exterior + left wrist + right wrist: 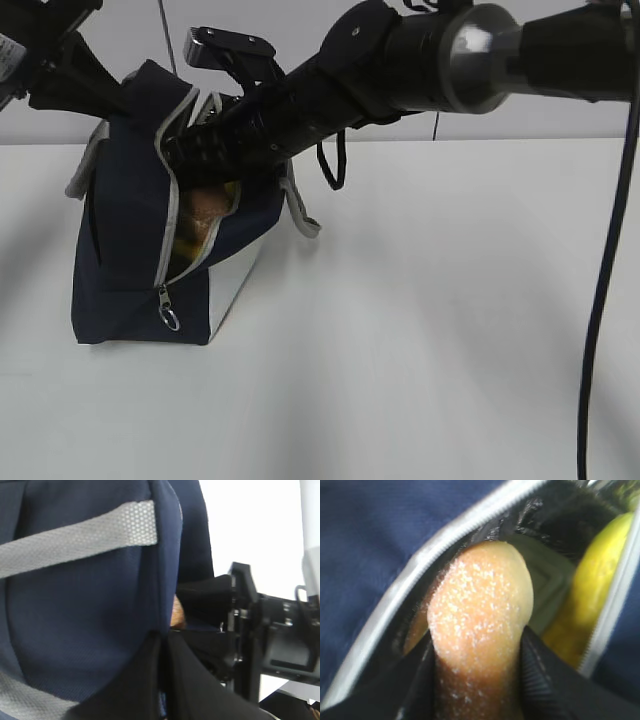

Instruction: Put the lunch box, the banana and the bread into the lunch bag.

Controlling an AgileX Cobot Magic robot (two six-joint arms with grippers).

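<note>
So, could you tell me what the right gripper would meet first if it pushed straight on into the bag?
Probably the lunch box: its sage-green lid lies right behind the bread that the right gripper holds inside the lunch bag. The banana sits to one side. Depth is blurred, so that is a guess.

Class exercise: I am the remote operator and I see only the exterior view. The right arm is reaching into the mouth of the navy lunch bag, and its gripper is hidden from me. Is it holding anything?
Observer: Yes. In the right wrist view the right gripper is shut on the bread, its dusted end pushed through the zipper opening.
Operator: Is the banana in yet?
Observer: Yes, the banana lies inside the lunch bag, to the right of the bread.
Operator: And the lunch box?
Observer: A sage-green surface behind the bread looks like the lunch box lid.
Operator: The left arm?
Observer: The left wrist view shows dark fingers against the bag's navy fabric; the grip itself is hidden.
</note>
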